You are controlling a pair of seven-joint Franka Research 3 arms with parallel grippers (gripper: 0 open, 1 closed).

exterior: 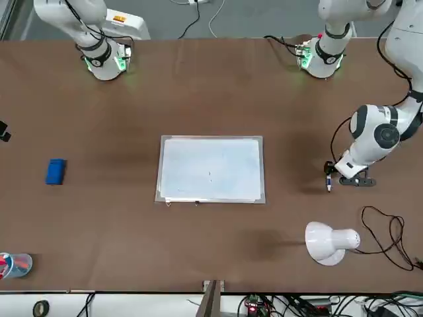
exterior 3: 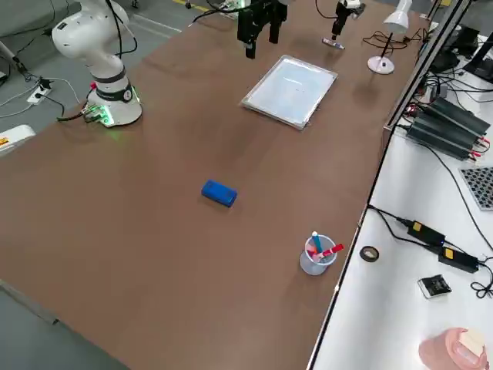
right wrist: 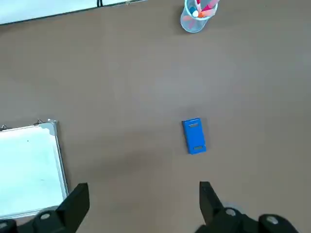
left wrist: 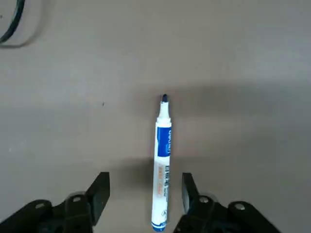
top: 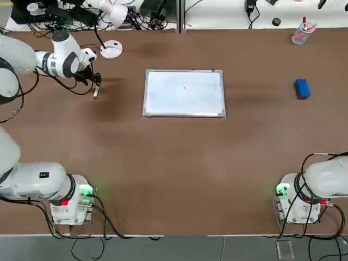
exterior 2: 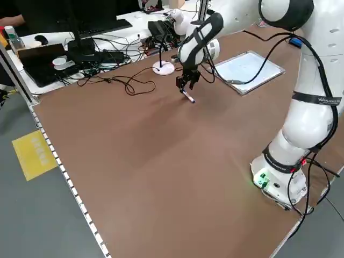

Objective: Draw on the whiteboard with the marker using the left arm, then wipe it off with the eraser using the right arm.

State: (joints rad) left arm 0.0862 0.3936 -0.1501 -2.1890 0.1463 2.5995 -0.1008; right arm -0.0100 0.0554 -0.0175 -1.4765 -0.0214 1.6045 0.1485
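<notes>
The whiteboard [top: 184, 92] lies flat mid-table, also in the front view [exterior: 210, 168]. Off its left side, the marker [top: 95, 93] lies on the brown table. It is white with a blue label, and its dark tip points away from the wrist [left wrist: 163, 165]. My left gripper [top: 95, 81] is lowered over it, fingers open on either side of the barrel with a gap on each side [left wrist: 144, 182]. The blue eraser [top: 302, 88] lies far right of the board [right wrist: 194, 136]. My right gripper [right wrist: 143, 190] hangs high above the table, open and holding nothing.
A white desk lamp [top: 111, 49] stands just beyond the left gripper, with black cable [exterior: 390, 231] trailing beside it. A clear cup of pens [top: 302, 32] sits at the far right corner. Both arm bases [top: 73, 204] stand at the near edge.
</notes>
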